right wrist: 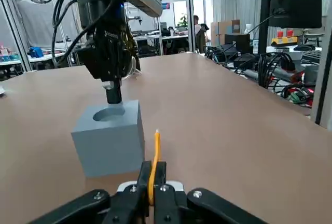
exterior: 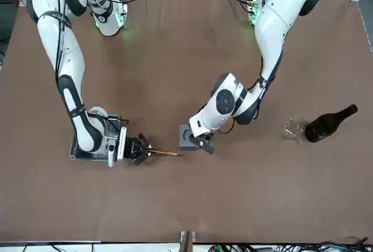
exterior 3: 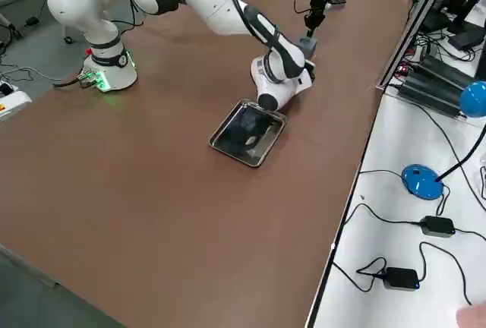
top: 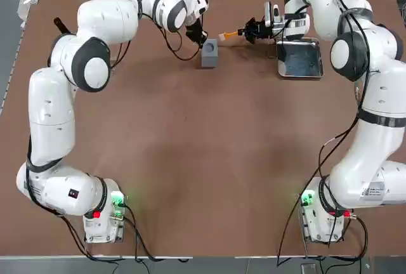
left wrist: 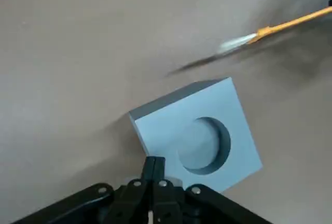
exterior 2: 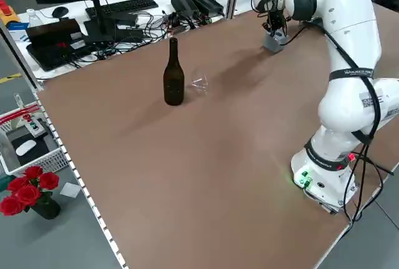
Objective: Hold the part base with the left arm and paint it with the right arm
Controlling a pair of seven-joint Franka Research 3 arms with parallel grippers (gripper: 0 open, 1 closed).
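The part base [top: 209, 51] is a small grey cube with a round recess on top, standing at the far middle of the table. My left gripper [top: 198, 35] is shut, and its closed fingertips [right wrist: 113, 95] press down on the cube's top at the rim of the recess [left wrist: 203, 140]. My right gripper [top: 255, 31] is shut on a thin orange-handled brush [top: 229, 34], held level and pointing at the cube. The bristles [left wrist: 236, 43] hang just short of the cube's side, a little above the table.
A steel tray [top: 301, 62] lies right of the cube, under the right wrist. A dark glass bottle [exterior 2: 173, 73] and a clear glass [exterior 2: 199, 84] stand off to the left side. Desks with cables and keyboards border the far edge.
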